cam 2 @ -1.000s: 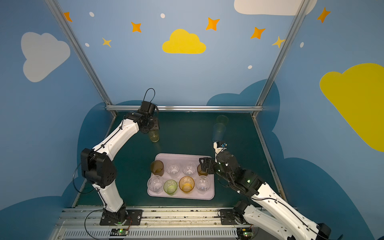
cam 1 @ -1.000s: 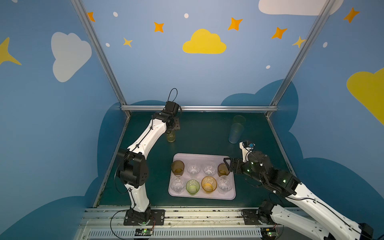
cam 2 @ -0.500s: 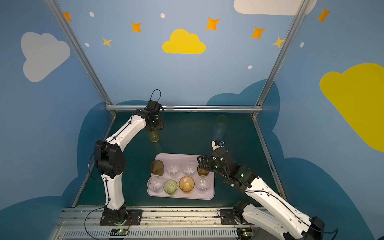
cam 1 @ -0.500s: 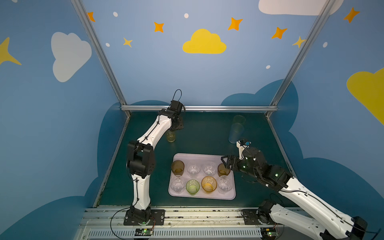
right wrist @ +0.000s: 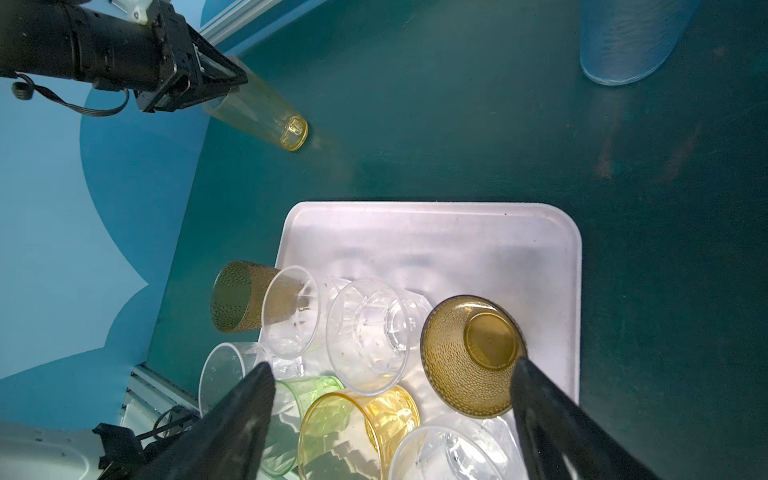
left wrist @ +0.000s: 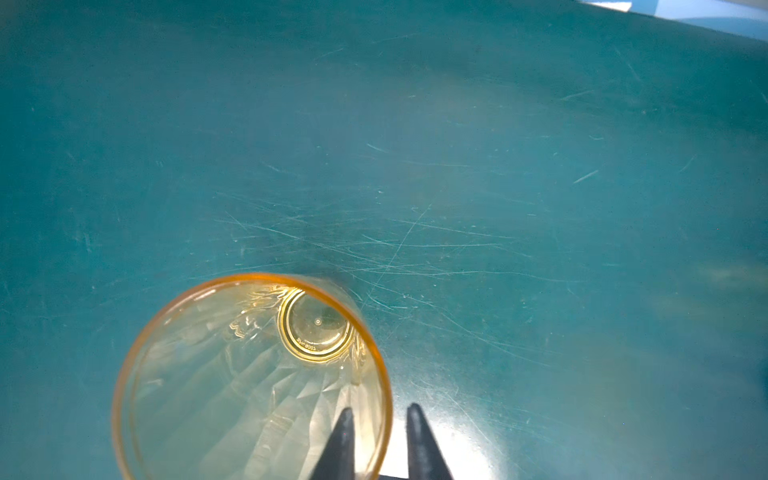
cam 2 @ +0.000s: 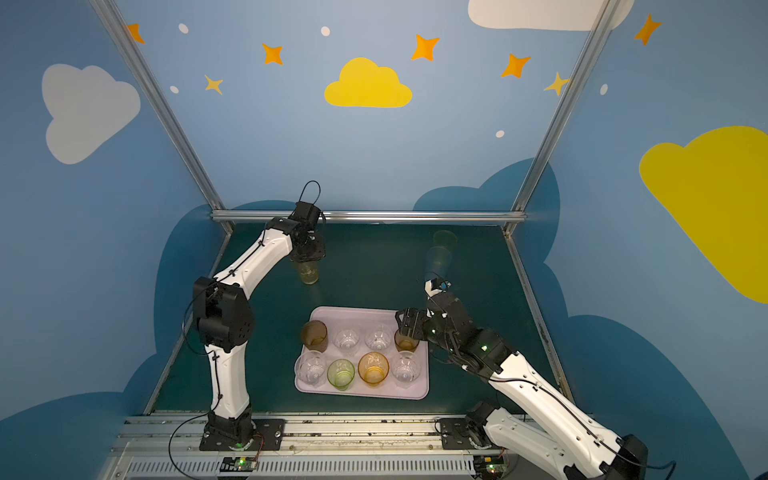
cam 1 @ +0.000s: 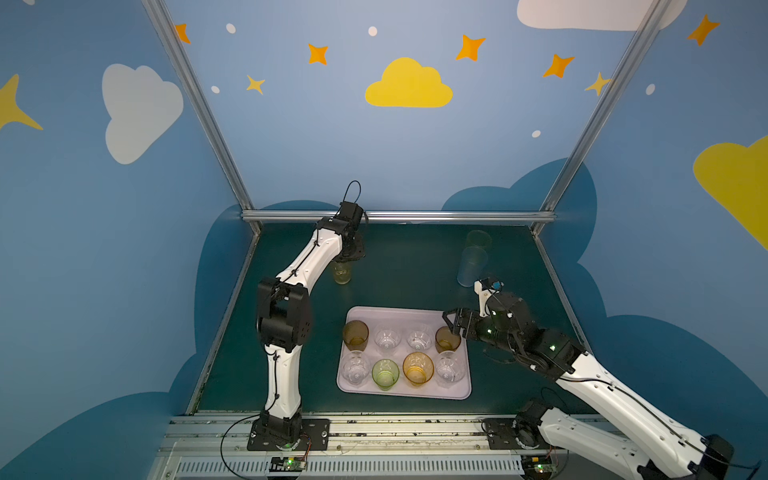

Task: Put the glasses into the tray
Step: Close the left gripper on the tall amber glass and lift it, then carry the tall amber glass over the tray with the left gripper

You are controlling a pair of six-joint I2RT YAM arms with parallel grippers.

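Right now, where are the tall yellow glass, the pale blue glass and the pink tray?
tall yellow glass [cam 1: 342,275]: in a top view, on its side wall.
pale blue glass [cam 1: 471,268]: in a top view, on its side wall.
pink tray [cam 1: 399,315]: in a top view, on its bare far strip.

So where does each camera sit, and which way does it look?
Top views: high in front, looking down over the table; left arm and right arm show.
Left wrist: on the left arm, looking down past the left gripper at the yellow glass.
Right wrist: on the right arm, looking past the right gripper at the tray.
Shared: both wrist views show that glass.
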